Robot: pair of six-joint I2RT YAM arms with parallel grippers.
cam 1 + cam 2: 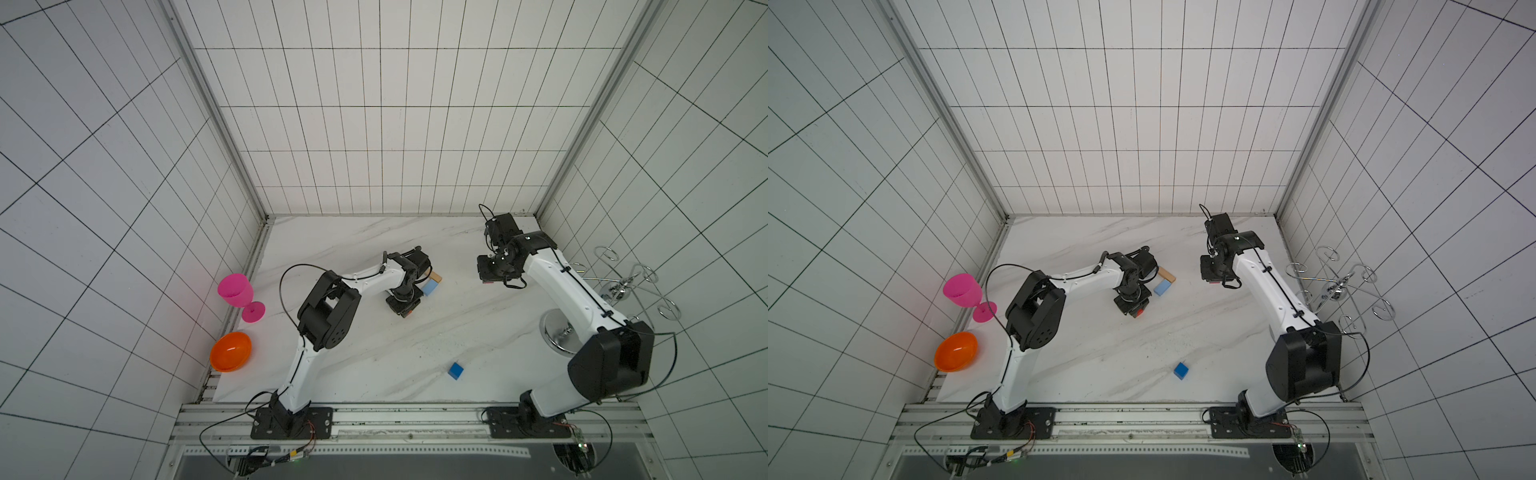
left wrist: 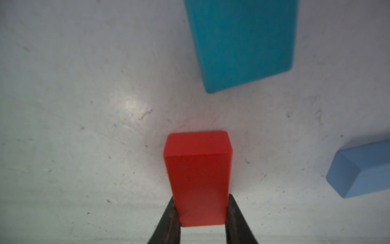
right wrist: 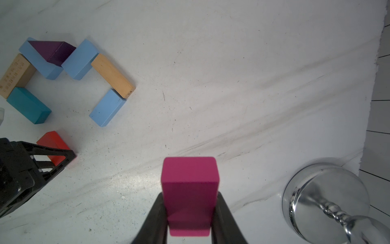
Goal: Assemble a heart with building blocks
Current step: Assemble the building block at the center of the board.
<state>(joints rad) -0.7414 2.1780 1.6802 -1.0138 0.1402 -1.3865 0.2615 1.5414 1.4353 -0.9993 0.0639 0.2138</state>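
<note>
White marble counter (image 1: pixel 374 357), with a blue cube (image 1: pixel 456 370) lying alone near its front edge. Farther in, the left gripper (image 2: pixel 201 202) is clamped on a red block (image 2: pixel 198 169); whether that block touches the counter cannot be told. Just beyond it lies the unfinished heart (image 3: pixel 79 60), an outline open on the side facing the red block. It has a teal block (image 3: pixel 28 105), two tan blocks (image 3: pixel 111 74) and three light blue blocks (image 3: pixel 107 107), with a dark purple triangle (image 3: pixel 52 51) at the notch. Off to the right, well apart from the outline, the right gripper (image 3: pixel 190 196) grips a magenta block (image 3: pixel 190 179) above the counter.
</note>
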